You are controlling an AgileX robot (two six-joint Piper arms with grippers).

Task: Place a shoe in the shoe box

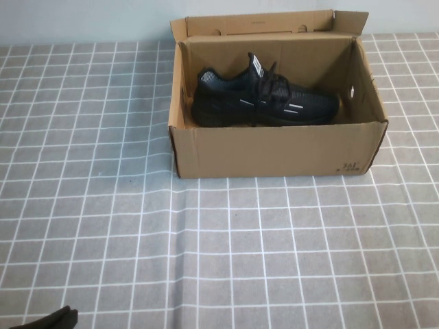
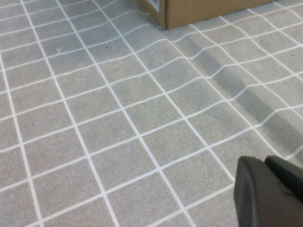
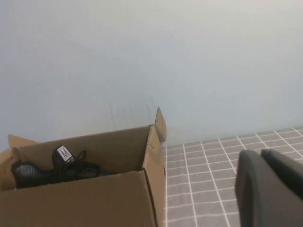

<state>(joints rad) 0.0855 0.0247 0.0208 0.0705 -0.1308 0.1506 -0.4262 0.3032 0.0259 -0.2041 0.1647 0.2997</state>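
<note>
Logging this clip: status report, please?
Left gripper low over the tablecloth, near side, holding nothing. Right gripper raised beside the shoe box, holding nothing. Shoe inside box, lid open. Nothing in the way.

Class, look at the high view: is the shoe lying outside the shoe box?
No, the shoe lies inside the open shoe box.

Left end effector [image 2: 272,194] hangs low, right end effector [image 3: 272,189] raised; both seemingly closed.
</note>
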